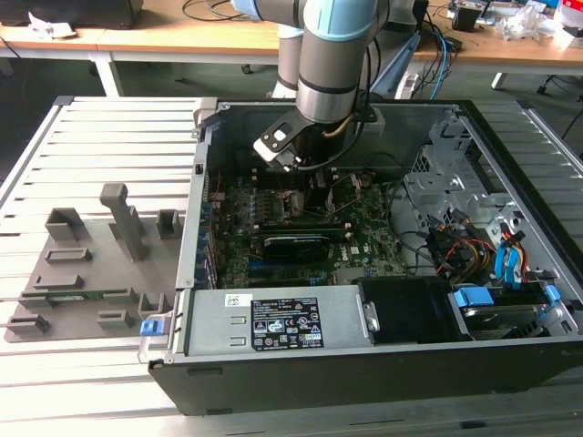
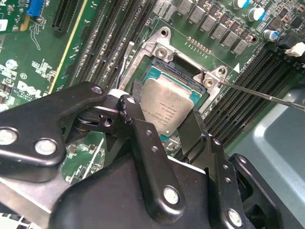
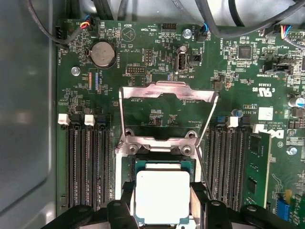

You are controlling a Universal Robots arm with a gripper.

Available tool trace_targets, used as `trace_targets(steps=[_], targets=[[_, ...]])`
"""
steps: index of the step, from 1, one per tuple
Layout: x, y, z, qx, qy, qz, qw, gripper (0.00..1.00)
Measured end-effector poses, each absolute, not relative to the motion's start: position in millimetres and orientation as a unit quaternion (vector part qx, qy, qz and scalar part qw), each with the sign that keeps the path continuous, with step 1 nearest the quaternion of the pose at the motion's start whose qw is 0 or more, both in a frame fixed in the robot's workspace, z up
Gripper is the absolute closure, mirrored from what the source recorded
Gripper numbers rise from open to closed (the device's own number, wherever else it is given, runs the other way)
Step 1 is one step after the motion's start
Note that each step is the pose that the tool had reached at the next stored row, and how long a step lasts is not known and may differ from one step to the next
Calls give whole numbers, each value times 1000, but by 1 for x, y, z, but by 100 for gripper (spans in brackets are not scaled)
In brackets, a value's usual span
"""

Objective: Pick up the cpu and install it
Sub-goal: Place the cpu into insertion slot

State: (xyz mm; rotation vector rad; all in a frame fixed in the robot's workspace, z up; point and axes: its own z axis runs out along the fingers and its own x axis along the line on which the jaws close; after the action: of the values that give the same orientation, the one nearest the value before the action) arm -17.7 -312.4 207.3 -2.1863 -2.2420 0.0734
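**A:** Gripper state?
**B:** Gripper (image 2: pixel 164 109) is part open around the cpu (image 3: pixel 162 196). Two black fingers (image 2: pixel 143 143), one at each of two opposite edges, not closed on it. The gap is about the chip's width and nothing else is in it.

**A:** Where's the cpu?
**B:** Silver plate up, square over the socket (image 2: pixel 177 63) on the motherboard (image 3: pixel 157 38), within the socket's frame. Can't tell if it's seated or just above. Load plate (image 3: pixel 167 89) is flipped open, on the side of the socket away from the fingers. A thin lever wire (image 2: pixel 267 95) sticks out beside the socket.

**A:** Counts?
**B:** Near to far in the exterior view:
- One power supply (image 1: pixel 273 323) along the case's near wall.
- One black shroud (image 1: pixel 410 309) just beside it, toward the exterior view's right.
- One arm (image 1: pixel 332 55) coming down into the middle.
- On the board: one cpu, one socket, one load plate, one coin cell (image 3: pixel 101 53), and one seated memory stick (image 3: pixel 257 167) in a slot near the socket.
- One loose memory stick (image 1: pixel 68 294) outside the case.

**A:** Containers?
**B:** The open PC case (image 1: pixel 364 378) sits on the slatted metal desk (image 1: pixel 109 137). It holds the motherboard, power supply, shroud and a cable bundle (image 1: pixel 455 246) at the exterior view's right. A grey fixture tray (image 1: pixel 105 273) is on the desk, at the exterior view's left of the case. It holds the loose memory stick, standing on its long edge. Wooden desks (image 1: pixel 182 41) stand far behind.
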Motion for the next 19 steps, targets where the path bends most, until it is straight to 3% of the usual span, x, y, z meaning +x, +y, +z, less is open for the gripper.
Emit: trace_targets(steps=[19], targets=[[-19,-309,196,-700,-714,23,5,45]])
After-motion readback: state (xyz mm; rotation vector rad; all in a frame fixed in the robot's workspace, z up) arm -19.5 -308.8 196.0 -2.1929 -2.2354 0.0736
